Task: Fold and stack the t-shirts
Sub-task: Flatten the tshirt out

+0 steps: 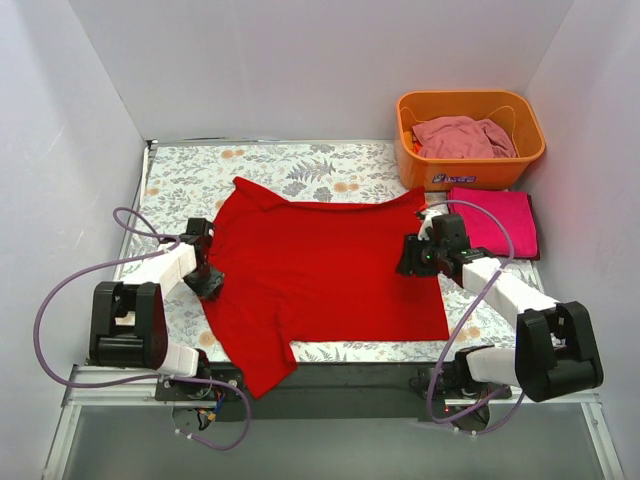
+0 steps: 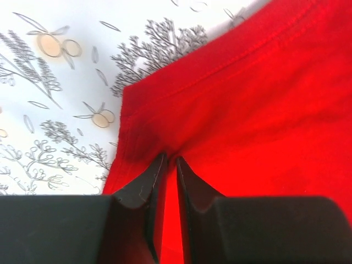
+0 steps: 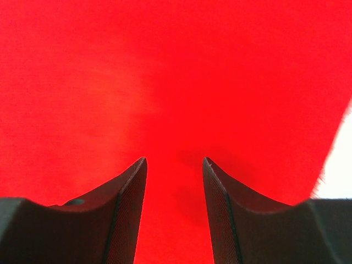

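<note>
In the basket [image 1: 470, 172] lies a pale t-shirt [image 1: 462, 137]; left hand [image 2: 171, 162] pinches red t-shirt [image 1: 320, 275], right hand [image 3: 175, 162] spread.

My boxed-in table [image 1: 190, 175]
Plain white walls [image 1: 300, 60] rise at its left, far and right edges; a leaf-and-flower print covers the surface, evenly lit.

Looks like a robotics lab cell, not a home. Closed in on three sides by plain white panels [image 1: 300, 60], with a left arm [image 1: 130, 320] and a right arm [image 1: 550, 350] fixed to a metal frame [image 1: 110, 377] at the near edge of a small table [image 1: 200, 170] under a floral cover, purple cables [image 1: 45, 305] looping free. Household touches: a red t-shirt [image 1: 320, 280] spread on the cover and an orange basket [image 1: 470, 140] in the far right corner.
</note>
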{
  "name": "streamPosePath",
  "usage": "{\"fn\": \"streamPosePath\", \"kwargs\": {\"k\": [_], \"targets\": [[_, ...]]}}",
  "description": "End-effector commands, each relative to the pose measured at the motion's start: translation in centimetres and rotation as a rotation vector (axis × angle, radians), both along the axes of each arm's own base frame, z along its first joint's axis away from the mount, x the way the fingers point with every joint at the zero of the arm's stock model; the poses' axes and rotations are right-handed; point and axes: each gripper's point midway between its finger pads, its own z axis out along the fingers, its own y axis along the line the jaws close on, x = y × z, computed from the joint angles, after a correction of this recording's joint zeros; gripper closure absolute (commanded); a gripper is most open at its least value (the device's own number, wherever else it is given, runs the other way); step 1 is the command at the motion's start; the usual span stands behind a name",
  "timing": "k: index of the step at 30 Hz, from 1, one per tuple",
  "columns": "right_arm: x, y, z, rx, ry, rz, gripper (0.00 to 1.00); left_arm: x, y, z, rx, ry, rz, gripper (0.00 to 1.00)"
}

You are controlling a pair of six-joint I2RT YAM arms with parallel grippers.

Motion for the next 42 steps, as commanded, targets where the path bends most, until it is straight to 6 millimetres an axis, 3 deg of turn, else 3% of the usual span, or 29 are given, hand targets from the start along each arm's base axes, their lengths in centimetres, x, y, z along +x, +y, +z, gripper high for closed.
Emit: {"fn": "streamPosePath", "kwargs": {"k": [1, 9, 14, 18, 23, 31, 35, 42], "targets": [[-0.6, -2.5, -1.6, 0.020, 0.069, -0.098, 0.48, -0.3, 2.4, 0.1, 0.107, 0.027, 0.064, 0.88], [-2.3, -4.6, -2.5, 0.036, 0.143, -0.179, 0.48, 2.2, 4.4, 1.7, 0.220, 0.024, 0.014, 0.77], [-4.0, -6.3, -1.9, 0.030, 0.152, -0.264, 0.48, 3.4, 2.9, 4.1, 0.135, -0.082, -0.011, 0.62], [-6.0, -6.1, -1.9, 0.053, 0.211, -0.273, 0.50, 3.9, 2.1, 5.9, 0.094, -0.151, -0.028, 0.59], [-8.3, -6.4, -3.4, 0.056, 0.306, -0.301, 0.54, 4.7, 2.1, 7.7, 0.094, -0.246, -0.046, 0.56], [-8.6, -8.3, -5.6, 0.011, 0.411, -0.393, 0.57, 4.7, 1.9, 8.6, 0.093, -0.319, -0.099, 0.51], [-8.5, -10.1, -7.0, -0.012, 0.455, -0.480, 0.57, 5.1, 1.5, 9.0, 0.075, -0.346, -0.110, 0.51], [-8.0, -13.7, -8.6, 0.004, 0.463, -0.673, 0.57, 4.9, 0.9, 7.9, 0.046, -0.341, -0.129, 0.51]]}}
